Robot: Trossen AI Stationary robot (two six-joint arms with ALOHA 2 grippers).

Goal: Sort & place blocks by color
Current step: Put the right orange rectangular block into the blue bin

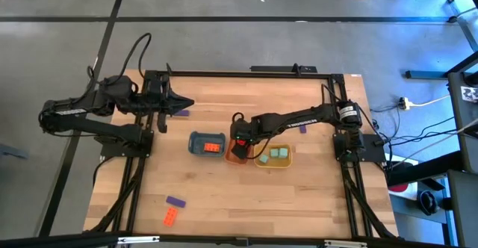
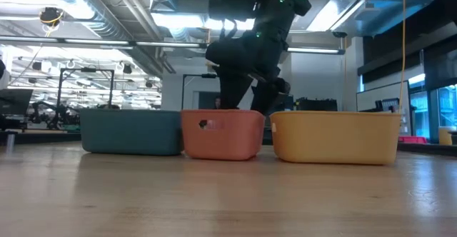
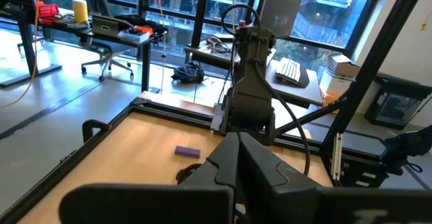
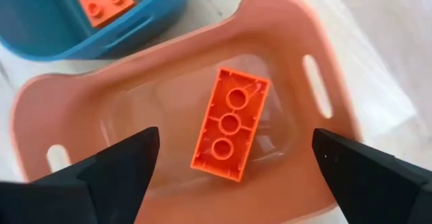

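My right gripper is open and hovers over the orange tray, its fingers standing wide on either side above an orange-red block. That block lies hollow side up on the tray's floor. Another orange-red block lies in the blue tray. Several mint green blocks lie in the yellow tray. Loose on the table lie a purple block, an orange-red block, a purple block and a purple block next to my shut left gripper at the far left.
The three trays stand side by side mid-table: in the low view blue, orange, yellow. The right arm reaches across from the right. Bare wood lies toward the near edge.
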